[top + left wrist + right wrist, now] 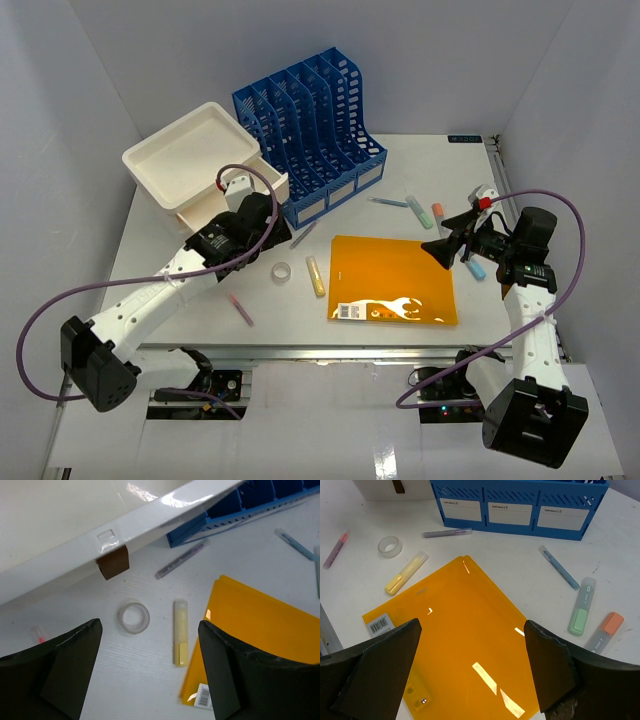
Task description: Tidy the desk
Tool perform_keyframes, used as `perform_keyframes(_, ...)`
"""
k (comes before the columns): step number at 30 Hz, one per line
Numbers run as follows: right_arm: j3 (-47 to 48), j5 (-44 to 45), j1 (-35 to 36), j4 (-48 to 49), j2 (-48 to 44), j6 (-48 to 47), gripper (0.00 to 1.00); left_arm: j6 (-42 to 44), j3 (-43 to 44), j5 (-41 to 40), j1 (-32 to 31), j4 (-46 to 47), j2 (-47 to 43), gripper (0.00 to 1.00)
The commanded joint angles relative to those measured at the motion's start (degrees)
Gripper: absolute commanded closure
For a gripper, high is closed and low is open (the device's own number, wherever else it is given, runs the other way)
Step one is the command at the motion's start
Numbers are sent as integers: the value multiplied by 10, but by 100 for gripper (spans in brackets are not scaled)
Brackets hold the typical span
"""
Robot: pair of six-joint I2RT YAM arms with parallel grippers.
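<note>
Left gripper (149,675) and right gripper (470,675) are shown released, nothing held. The desk (290,310) is spread beneath both; an orange folder (393,279) is laid near, right of centre.

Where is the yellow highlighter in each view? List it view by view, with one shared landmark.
Top external: yellow highlighter at centre, just left of the orange folder.
Left wrist: centre, beside the folder's left edge.
Right wrist: upper left, above the folder.
Shared landmark: the folder.
</note>
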Motion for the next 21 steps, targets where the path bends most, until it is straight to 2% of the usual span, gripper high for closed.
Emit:
perform_keyframes(1,6,-14,1,-6,2,-12,10,116,-28,134,-1,49,-71,6)
perform_keyframes(5,4,-18,1,-7,2,-15,10,161,-58,252,-2,95,-104,4)
perform_keyframes(9,1,-27,1,-11,1,-28,10,159,-73,355,-18,117,-62,9)
perform_keyframes(12,-2,-32,1,-13,0,-40,10,145,-72,341,-51,124,-8,12)
perform_keyframes(16,-3,-31,0,-15,3,-45,10,127,-53,282,-80,126,69,21)
perform_keyframes(21,0,-27,-1,-18,6,-49,10,89,-34,182,-90,120,146,23)
